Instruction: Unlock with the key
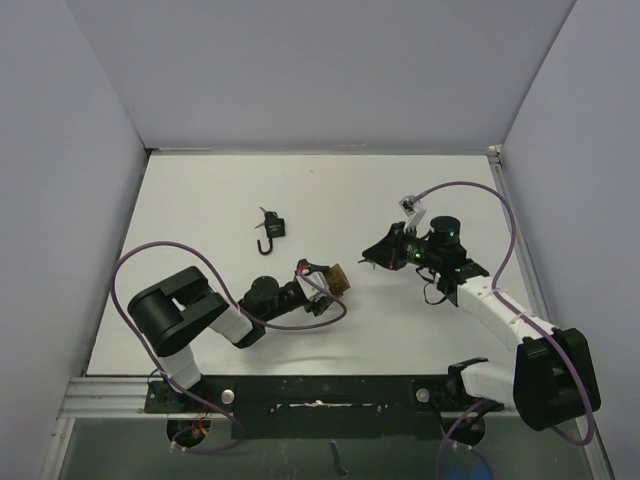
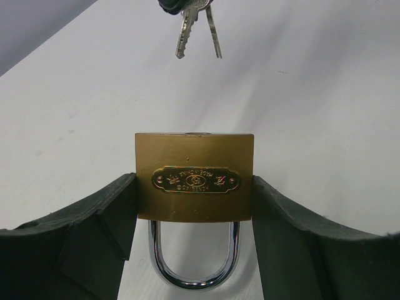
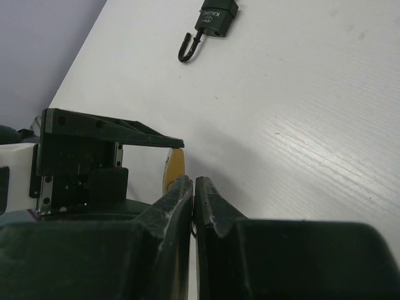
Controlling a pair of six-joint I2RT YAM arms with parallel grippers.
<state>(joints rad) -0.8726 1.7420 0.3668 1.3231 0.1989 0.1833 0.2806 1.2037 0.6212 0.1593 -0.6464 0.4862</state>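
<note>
My left gripper (image 1: 325, 281) is shut on a brass padlock (image 1: 340, 277), lying low over the table. In the left wrist view the padlock (image 2: 195, 178) sits clamped between both pads, with its chrome shackle (image 2: 194, 265) closed and pointing back at the camera. My right gripper (image 1: 373, 257) is shut on a small bunch of keys, which hang in the left wrist view (image 2: 197, 28) a short way beyond the padlock's far face. In the right wrist view my right gripper (image 3: 192, 186) has its fingers pressed together, with the brass padlock (image 3: 175, 170) just ahead; the keys are hidden there.
A black padlock (image 1: 271, 227) with an open hook-like shackle lies on the white table (image 1: 200, 200) behind the left gripper, and also shows in the right wrist view (image 3: 215, 19). Grey walls enclose the table on three sides. Purple cables loop over both arms.
</note>
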